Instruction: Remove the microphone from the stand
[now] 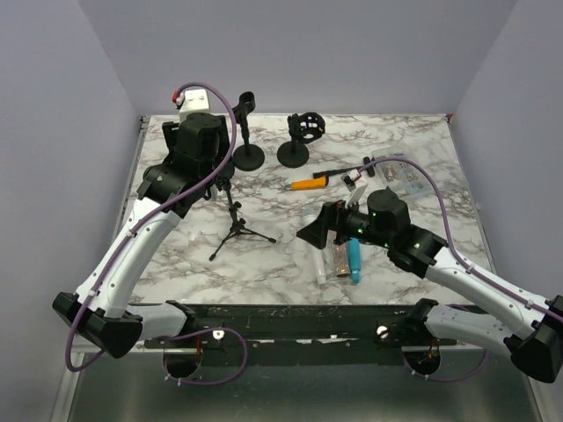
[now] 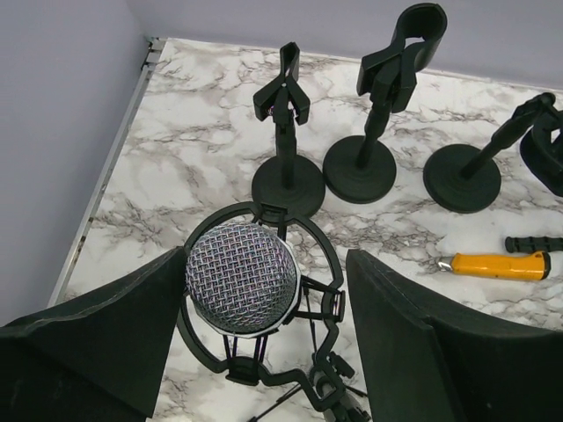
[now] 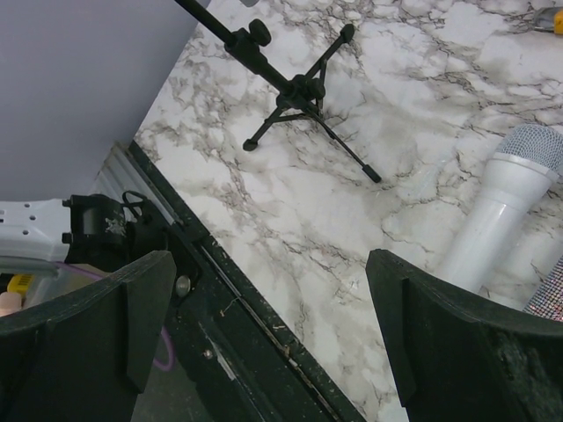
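Down at the near edge, the right gripper point(image 3: 268, 294) hangs wide open over the counter point(image 3: 352, 211), holding nothing, with a white mic point(image 3: 497, 198) just beside it. Further back, the left gripper point(image 2: 264, 294) gapes wide, one finger on either side of the microphone point(image 2: 240, 274), which sits in its stand point(image 1: 236, 230). Beyond stand three round-base holders point(image 2: 361, 167).

Left arm point(image 1: 132, 246): stretched forward from its base, with the wrist bent so that the left hand point(image 2: 264, 264) points mostly forward and only slightly down and its two fingers point(image 2: 97, 343) are spread wide apart. Right arm point(image 1: 479, 286): lying low and angled inward from its base, with the right hand point(image 3: 268, 264) tipped downward and its fingers likewise held wide apart.
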